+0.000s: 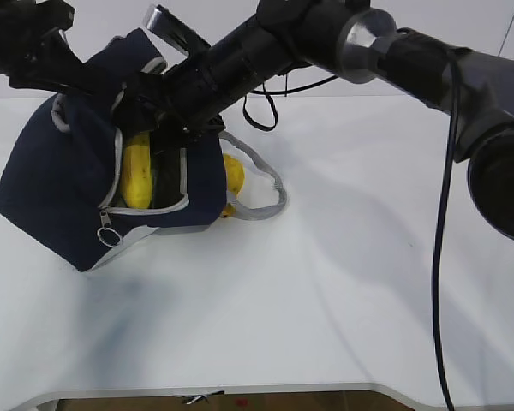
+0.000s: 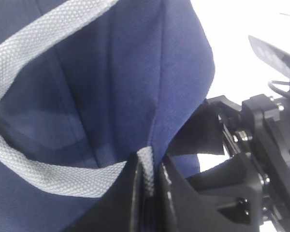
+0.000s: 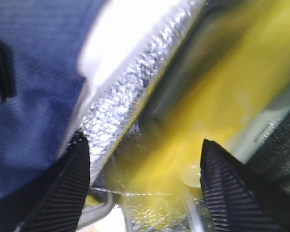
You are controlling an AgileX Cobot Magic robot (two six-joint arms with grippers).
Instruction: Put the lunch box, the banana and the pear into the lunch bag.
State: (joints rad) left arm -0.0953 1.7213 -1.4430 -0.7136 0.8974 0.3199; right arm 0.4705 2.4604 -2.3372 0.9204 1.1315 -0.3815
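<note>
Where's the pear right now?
In the exterior view the pear lies on the table outside the lunch bag, against its right side, partly behind it and inside the loop of the grey strap.

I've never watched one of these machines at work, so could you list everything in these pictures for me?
lunch bag: one, navy blue with grey zipper and straps, tilted, left on the table.
banana: one, yellow, inside the bag's opening.
pear: one, yellow, on the table behind the bag.
table: one, white.
left end effector: black, shut on a grey strap at the bag's top.
right end effector: black, open, reaching into the bag over the banana.
</note>
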